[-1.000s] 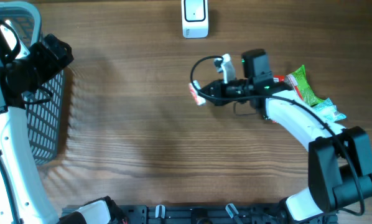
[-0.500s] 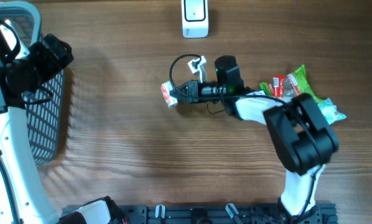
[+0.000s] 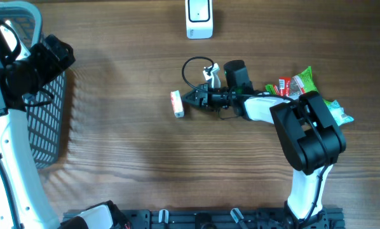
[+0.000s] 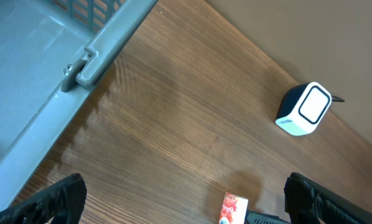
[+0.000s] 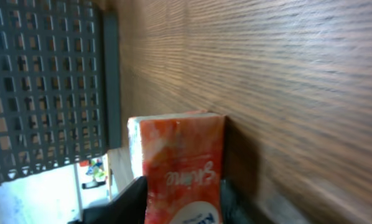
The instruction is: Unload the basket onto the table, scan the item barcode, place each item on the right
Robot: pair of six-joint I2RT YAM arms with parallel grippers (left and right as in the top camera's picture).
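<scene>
The item, a small red and white packet (image 3: 176,103), lies on the wooden table left of centre. It also shows at the bottom of the left wrist view (image 4: 234,208). My right gripper (image 3: 190,98) sits just right of it, jaws parted. In the right wrist view the packet (image 5: 183,168) stands between the two dark fingers (image 5: 129,200), which flank it loosely. The white barcode scanner (image 3: 199,19) stands at the far edge and shows again in the left wrist view (image 4: 304,109). My left gripper (image 4: 189,202) hangs wide open and empty, high above the basket's corner.
A grey mesh basket (image 3: 47,121) stands at the left edge under the left arm. Several snack packets, green (image 3: 307,86), red and pale blue (image 3: 337,113), lie at the right beside the right arm. A looped cable (image 3: 193,67) rises from the right wrist.
The right gripper carried the packet leftward, then its jaws parted and it drew back a little. The packet now lies on the table. The left arm has not moved.
</scene>
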